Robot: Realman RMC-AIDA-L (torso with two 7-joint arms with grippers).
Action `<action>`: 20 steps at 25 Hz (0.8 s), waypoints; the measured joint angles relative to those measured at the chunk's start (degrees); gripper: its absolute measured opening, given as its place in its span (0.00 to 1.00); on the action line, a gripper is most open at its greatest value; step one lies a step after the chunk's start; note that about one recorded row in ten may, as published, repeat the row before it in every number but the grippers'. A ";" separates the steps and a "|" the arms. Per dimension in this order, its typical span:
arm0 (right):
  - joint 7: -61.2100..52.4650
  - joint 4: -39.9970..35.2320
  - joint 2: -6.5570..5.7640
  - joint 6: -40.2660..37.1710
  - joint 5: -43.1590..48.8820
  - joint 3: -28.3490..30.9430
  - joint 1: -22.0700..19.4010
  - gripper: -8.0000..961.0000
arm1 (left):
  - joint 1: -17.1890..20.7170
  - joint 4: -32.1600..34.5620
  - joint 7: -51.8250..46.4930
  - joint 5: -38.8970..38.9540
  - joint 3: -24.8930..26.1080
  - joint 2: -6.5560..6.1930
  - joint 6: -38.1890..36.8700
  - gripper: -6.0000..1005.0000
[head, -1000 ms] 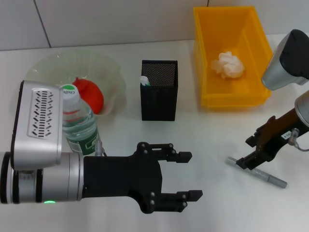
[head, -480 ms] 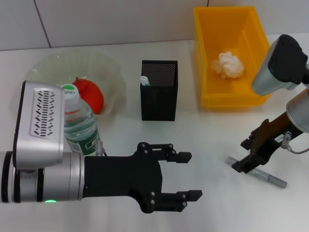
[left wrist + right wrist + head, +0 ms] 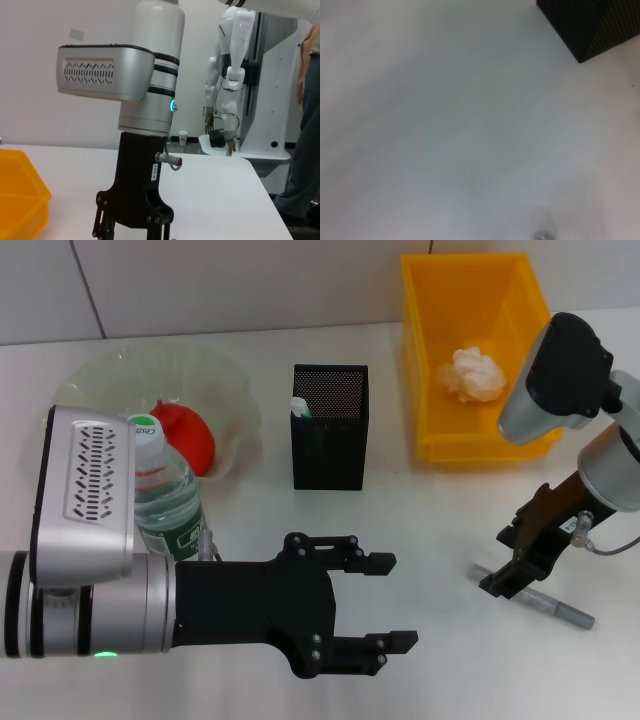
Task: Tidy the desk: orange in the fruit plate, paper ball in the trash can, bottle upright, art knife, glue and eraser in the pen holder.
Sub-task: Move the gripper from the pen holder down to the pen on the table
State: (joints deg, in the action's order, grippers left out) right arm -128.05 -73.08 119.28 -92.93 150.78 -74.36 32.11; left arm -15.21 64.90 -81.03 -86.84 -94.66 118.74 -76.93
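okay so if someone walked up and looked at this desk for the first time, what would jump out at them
Probably the big left gripper, held open low over the near side of the table, with the upright bottle just behind its arm. Next, the bright trash can at the far right with the paper ball inside. The right gripper is down over the grey art knife.

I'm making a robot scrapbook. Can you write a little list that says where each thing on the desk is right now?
red-orange round fruit: in the pale-green ruffled bowl
crumpled white paper wad: inside the yellow plastic bin
clear water bottle with green label: upright, beside the left arm
black mesh cup: mid-desk, a white-tipped item inside
grey stick-shaped tool: lying flat on the desk
right gripper: lowered over the grey tool's end
left gripper: open, empty, above the front of the desk
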 joint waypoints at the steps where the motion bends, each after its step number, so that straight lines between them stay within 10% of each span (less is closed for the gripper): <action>1: -0.20 -0.21 0.00 0.01 0.03 -0.37 -0.04 0.63 | 0.00 -0.02 0.00 0.00 0.00 0.00 0.03 0.70; 20: -0.79 -0.84 -0.01 -0.03 0.26 -1.54 -0.98 0.61 | -0.63 -0.03 0.09 0.01 0.00 0.00 0.12 0.70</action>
State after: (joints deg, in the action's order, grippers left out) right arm -128.84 -73.92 119.26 -92.96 151.05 -75.90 31.14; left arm -15.83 64.86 -80.94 -86.84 -94.66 118.74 -76.81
